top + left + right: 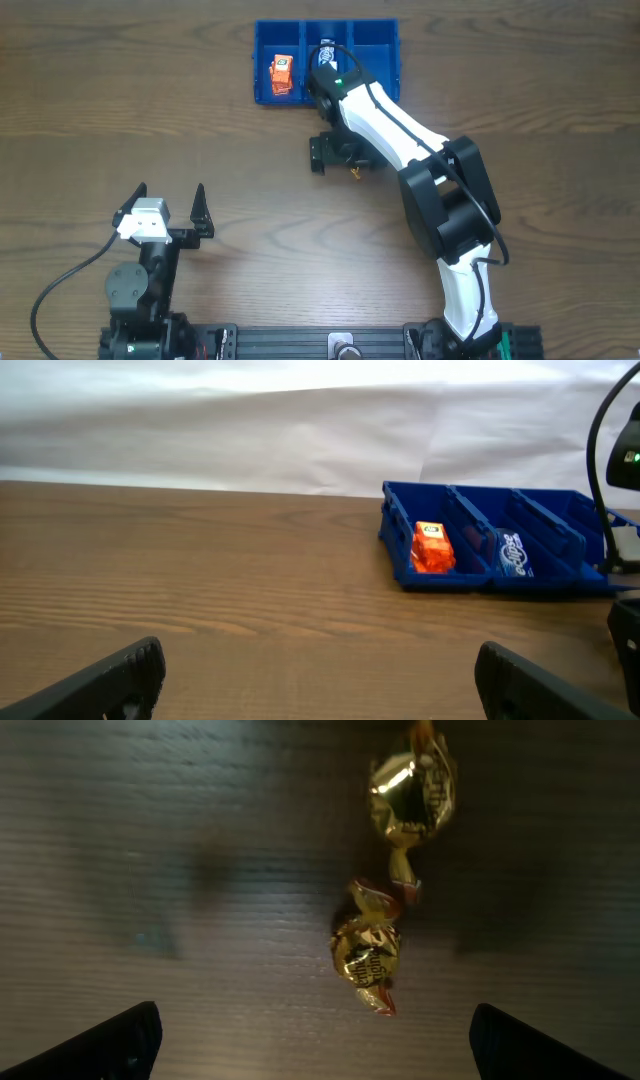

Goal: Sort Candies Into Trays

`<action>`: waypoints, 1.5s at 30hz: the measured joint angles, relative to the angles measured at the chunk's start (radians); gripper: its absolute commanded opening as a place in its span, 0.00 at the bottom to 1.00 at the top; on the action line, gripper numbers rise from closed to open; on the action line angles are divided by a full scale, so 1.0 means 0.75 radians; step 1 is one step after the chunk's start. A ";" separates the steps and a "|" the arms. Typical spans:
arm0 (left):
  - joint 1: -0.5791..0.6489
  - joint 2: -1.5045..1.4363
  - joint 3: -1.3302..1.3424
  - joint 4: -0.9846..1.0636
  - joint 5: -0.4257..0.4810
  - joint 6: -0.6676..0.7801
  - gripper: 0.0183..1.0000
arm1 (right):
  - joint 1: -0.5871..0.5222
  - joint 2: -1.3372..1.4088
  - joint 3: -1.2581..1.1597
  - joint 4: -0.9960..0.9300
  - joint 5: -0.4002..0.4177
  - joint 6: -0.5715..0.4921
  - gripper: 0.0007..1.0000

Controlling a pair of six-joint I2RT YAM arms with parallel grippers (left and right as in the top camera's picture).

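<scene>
Wood-grain table [100,110], white backdrop [200,420]; left hand [169,198] spread; right hand [315,1040] spread above gold candies [366,952].

The right arm [390,120] is white, its hand [322,1045] black.

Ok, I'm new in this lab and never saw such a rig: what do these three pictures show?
Two robot arms stand at a wooden table. One picture looks down from overhead; the other two come from cameras on each arm's wrist, its dark jaws at the bottom corners. A blue tray holds an orange candy in its left compartment and a blue-and-white candy in the middle one. The right arm hangs over two gold-wrapped candies lying on the table. The left arm sits back near its base. Both pairs of jaws are open and hold nothing.
</scene>
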 measured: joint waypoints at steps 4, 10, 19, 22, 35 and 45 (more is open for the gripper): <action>0.000 0.000 0.000 0.000 -0.001 0.000 1.00 | -0.002 0.000 -0.037 0.022 -0.008 0.001 0.98; 0.000 0.000 0.000 0.000 -0.001 0.000 1.00 | -0.009 0.000 -0.064 0.078 -0.022 0.012 0.86; 0.000 0.000 0.000 -0.001 0.000 0.000 1.00 | -0.027 0.000 -0.064 0.111 -0.028 0.014 0.76; 0.000 0.000 0.000 0.000 -0.001 0.000 1.00 | -0.030 0.000 -0.068 0.116 -0.028 0.014 0.74; 0.000 0.000 0.000 0.000 -0.001 0.000 1.00 | -0.046 0.000 -0.124 0.173 -0.027 0.014 0.59; 0.000 0.000 0.000 0.000 0.000 0.000 0.99 | -0.046 0.000 -0.124 0.182 -0.025 0.018 0.36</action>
